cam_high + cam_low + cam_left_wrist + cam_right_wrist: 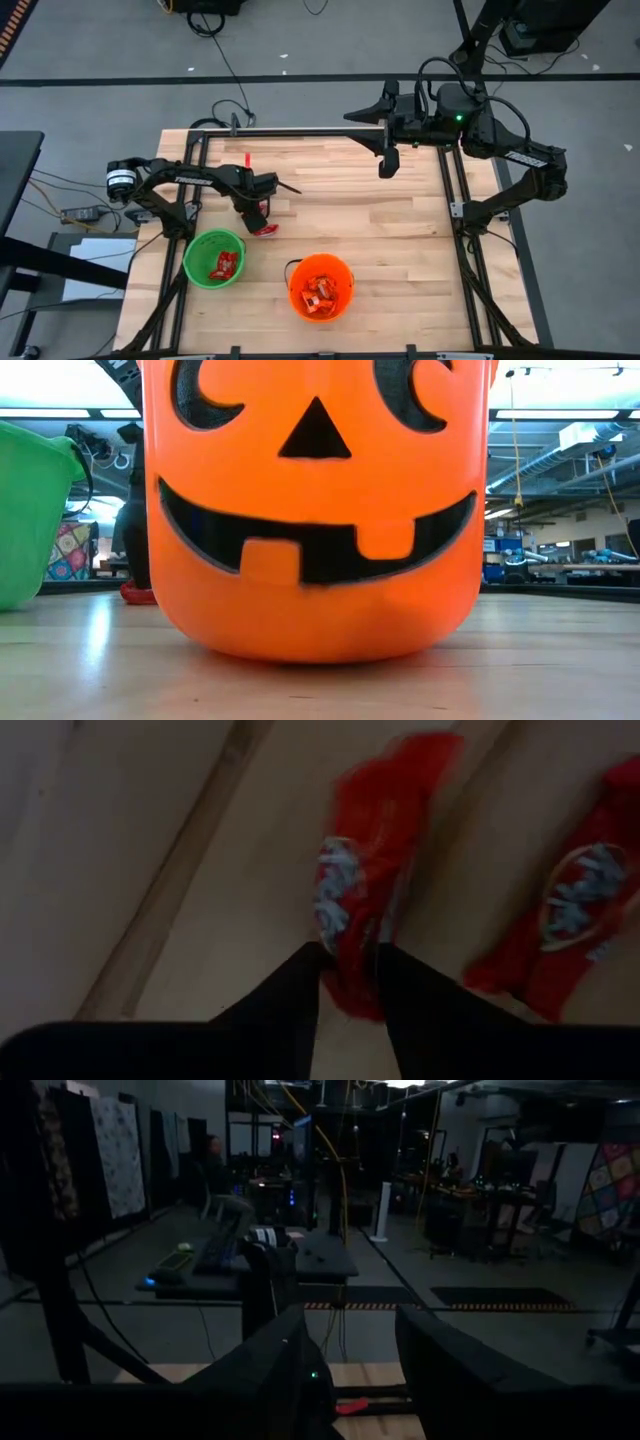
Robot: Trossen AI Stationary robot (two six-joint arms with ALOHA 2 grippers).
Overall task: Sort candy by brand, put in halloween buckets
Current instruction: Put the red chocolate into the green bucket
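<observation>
Left tool: we see it closing on a red candy just beside the green bucket; wrapper lettering unreadable.
Right tool: parted, well away.

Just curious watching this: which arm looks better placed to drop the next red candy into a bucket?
The left. Its claw is closing on a red candy right beside the green bucket. The right claw waits open at the table's far edge.

I see the wooden table carrying a green bucket, an orange bucket and red candy
</observation>
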